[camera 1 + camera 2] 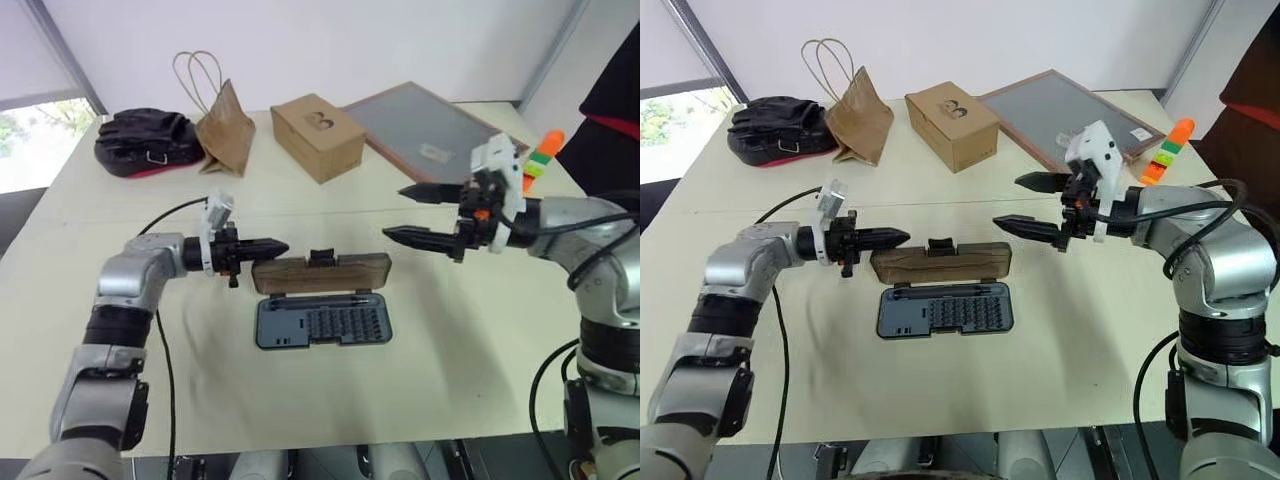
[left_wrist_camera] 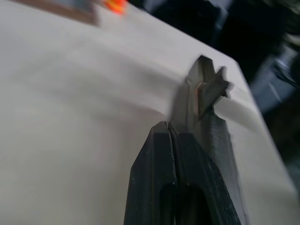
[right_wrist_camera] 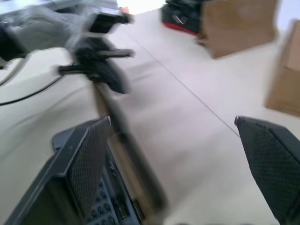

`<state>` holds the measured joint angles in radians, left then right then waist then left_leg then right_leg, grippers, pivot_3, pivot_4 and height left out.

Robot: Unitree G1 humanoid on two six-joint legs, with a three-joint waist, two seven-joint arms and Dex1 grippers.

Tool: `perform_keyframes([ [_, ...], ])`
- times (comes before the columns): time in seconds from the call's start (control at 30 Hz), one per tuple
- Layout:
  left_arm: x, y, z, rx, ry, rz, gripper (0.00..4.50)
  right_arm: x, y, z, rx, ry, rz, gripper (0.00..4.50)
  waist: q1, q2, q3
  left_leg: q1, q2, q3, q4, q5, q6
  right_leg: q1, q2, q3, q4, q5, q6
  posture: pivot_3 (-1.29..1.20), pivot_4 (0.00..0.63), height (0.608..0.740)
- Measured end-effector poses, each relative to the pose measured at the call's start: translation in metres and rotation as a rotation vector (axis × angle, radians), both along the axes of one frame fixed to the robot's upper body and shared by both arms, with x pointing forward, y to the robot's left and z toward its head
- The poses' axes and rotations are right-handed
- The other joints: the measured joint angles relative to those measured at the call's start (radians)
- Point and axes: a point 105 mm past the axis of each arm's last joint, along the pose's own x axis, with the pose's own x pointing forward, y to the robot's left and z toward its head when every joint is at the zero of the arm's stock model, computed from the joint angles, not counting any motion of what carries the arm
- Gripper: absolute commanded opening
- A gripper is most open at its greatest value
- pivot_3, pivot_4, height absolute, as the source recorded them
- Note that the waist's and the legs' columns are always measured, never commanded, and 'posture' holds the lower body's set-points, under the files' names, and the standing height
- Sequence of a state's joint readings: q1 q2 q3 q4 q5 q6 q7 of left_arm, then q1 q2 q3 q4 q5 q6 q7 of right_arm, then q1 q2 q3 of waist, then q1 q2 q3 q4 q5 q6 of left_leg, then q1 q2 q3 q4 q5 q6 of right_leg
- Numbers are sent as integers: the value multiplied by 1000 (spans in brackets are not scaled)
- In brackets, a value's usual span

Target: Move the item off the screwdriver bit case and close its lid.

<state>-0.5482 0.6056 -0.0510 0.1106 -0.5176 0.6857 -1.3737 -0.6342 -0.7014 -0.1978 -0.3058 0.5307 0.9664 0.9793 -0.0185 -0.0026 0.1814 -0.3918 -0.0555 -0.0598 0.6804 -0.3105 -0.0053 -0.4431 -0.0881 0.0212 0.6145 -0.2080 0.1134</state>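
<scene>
smoky-brown plastic is recorded near the middle of the cream table [image 1: 80, 330] in the left eye view: the lid [image 1: 321, 273] of the screwdriver bit case [image 1: 322, 321], stood up on edge along the far side of the dark grey-blue tray, a small black latch tab at its top edge. rows of small bits are seen in the tray, which lies flat. the left gripper [image 1: 283, 247] is held level with its black fingers pressed together, tip at the lid's left end; contact cannot be told. the right gripper [image 1: 395, 213] is raised above and to the right of the lid, fingers spread wide, nothing between them. along the far edge are listed a black bag [image 1: 143, 140], a brown paper bag [image 1: 226, 125], a cardboard box [image 1: 316, 135], a wood-framed grey board [image 1: 432, 130] and an orange and green object [image 1: 541, 156].

right eye view: the same layout is repeated; the case is seen open, nothing lying on the bits.

left wrist view: the closed fingers [image 2: 154, 173] are seen tip to tip, with the lid's edge and latch tab just beyond them, over bare table.

right wrist view: the two textured pads [image 3: 91, 161] are seen far apart, empty; between them the upright lid, a corner of the tray, and the left gripper beyond.
</scene>
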Motion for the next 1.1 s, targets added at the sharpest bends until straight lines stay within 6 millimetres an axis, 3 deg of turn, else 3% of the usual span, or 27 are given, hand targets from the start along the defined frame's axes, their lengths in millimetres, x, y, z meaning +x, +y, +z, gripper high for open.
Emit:
perform_keyframes([
  [0.13,-36,3,-16,105,60,-94,0,1,-4,-2,32,32,-52,4434,4,0,0,0,0,0,0,0,0,0,0,0,0,0,0,0,150,740],
  [0.2,-42,4,-18,124,64,-99,0,-4,-3,-8,34,63,-55,4434,8,0,0,0,0,0,0,0,0,1,-1,0,0,0,0,0,150,740],
  [0.33,-16,-10,8,-54,37,29,0,-32,24,-40,10,168,75,2644,30,-1,0,0,-1,-1,3,0,1,2,0,-2,0,0,0,0,150,740],
  [0.47,23,-9,42,-164,-54,165,0,-50,46,-58,-24,209,168,523,29,-1,0,0,-1,-1,3,0,1,2,1,-3,0,0,0,0,150,740],
  [0.53,37,-13,46,-159,-101,181,0,-58,54,-64,-39,223,204,47,28,-1,0,0,-1,0,3,0,0,2,1,-3,0,0,0,0,150,740],
  [0.7,56,-35,11,-46,-130,121,0,-85,72,-84,-123,285,333,47,30,-1,0,0,-2,0,3,0,0,3,1,-3,-1,0,0,0,150,740],
  [0.93,44,-82,-37,69,-150,-71,0,-104,81,-111,-210,346,404,47,30,-2,1,0,-2,0,3,0,1,3,1,-3,-1,0,1,0,150,740],
  [1.1,36,-96,-41,69,-176,-144,0,-106,85,-121,-243,340,386,47,27,-2,0,1,-1,0,3,0,1,3,2,-3,0,0,1,0,150,740],
])
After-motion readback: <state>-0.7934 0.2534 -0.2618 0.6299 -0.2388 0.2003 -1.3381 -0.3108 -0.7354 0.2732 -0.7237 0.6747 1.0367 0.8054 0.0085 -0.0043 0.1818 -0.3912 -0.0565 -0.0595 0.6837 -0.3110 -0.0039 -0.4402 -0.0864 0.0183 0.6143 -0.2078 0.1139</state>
